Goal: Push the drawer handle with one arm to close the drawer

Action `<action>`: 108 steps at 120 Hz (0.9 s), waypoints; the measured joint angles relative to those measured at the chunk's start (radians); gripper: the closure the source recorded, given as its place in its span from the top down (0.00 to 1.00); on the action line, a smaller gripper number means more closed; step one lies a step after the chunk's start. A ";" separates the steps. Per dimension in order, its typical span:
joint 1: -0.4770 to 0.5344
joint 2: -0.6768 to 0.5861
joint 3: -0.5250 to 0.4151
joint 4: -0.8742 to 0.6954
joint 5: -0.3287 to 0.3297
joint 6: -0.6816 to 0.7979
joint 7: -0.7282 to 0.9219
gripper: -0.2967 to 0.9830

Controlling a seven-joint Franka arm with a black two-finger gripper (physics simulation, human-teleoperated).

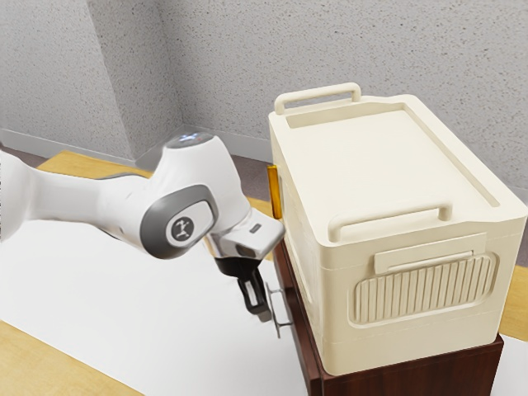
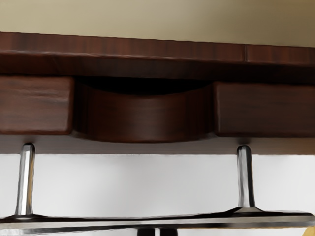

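Note:
In the exterior view the gripper [image 1: 257,307] points down with its fingers together, right by the metal drawer handle [image 1: 283,312]. The dark red-brown cabinet [image 1: 412,375] has its drawer front on the side facing the arm. The wrist view has the bar of the handle [image 2: 98,223] across it, on two posts, and the gripper [image 2: 157,232] by the bar's middle, on the side away from the drawer. The drawer front [image 2: 142,118] has a scooped notch, with a narrow dark gap between it and the cabinet top [image 2: 147,56]. Contact with the bar is unclear.
A large cream box [image 1: 371,181] with two raised handles stands on the cabinet, close beside my hand. A yellow-orange upright piece [image 1: 275,191] is behind the hand. The table [image 1: 124,305] has a white surface with wooden edges.

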 joint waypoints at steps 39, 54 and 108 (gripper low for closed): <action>-0.014 0.048 0.001 0.035 0.006 0.008 0.015 0.15; -0.012 0.059 0.003 0.039 0.006 0.009 0.041 0.15; 0.004 0.077 0.009 0.050 0.015 0.010 0.112 0.15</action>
